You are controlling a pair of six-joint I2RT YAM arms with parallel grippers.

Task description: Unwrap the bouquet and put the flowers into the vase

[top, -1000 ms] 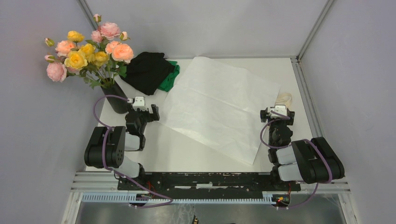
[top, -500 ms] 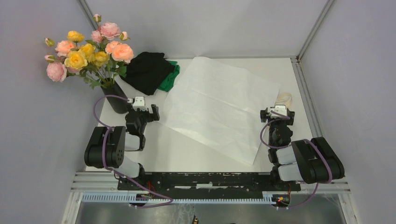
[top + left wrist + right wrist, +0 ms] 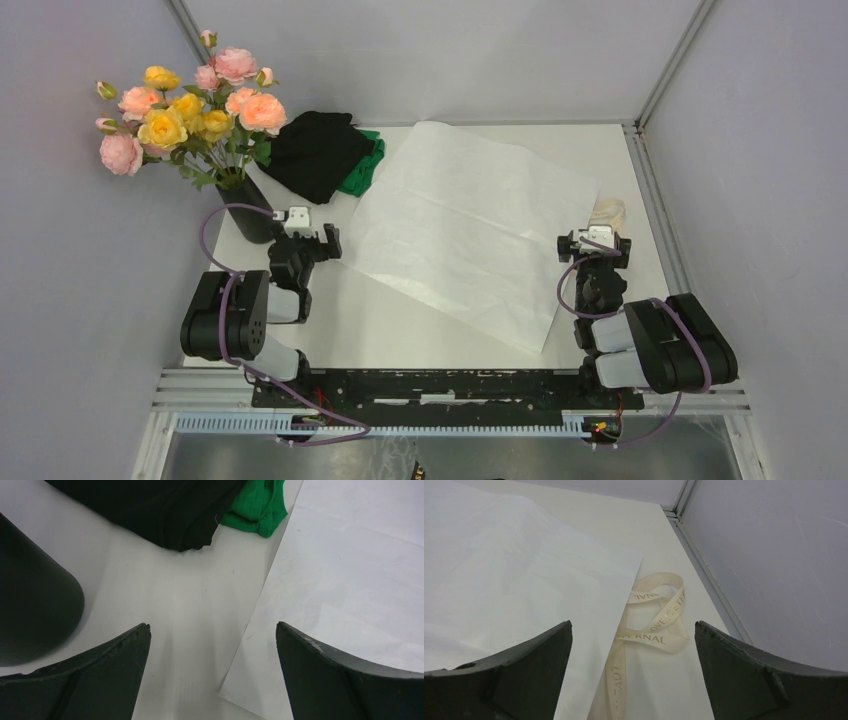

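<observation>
Top view with both wrist views. You see the flowers (image 3: 190, 105) standing in the vase (image 3: 250, 212) at the far-left corner of the worktop (image 3: 380, 320), with pink, peach and yellow heads above green leaves, leaning out past the left edge. The white paper sheet (image 3: 470, 230) lies unfolded and flat across the middle of the worktop, one corner reaching toward the near right. The cream ribbon (image 3: 654, 620) lies loose in a loop just beside the sheet's right edge, near the right wall (image 3: 774, 570). One tail seems to run along or under the paper's edge, though the wrist view does not settle which. A black-and-green cloth heap (image 3: 318, 152) sits at the back, between the vase and the sheet. Your left fingers (image 3: 90, 680) are spread wide and hold nothing — they hang low over bare worktop between the vase's base and the sheet's left edge. Your right fingers (image 3: 514, 675) are likewise spread and empty — pointed at the ribbon.
</observation>
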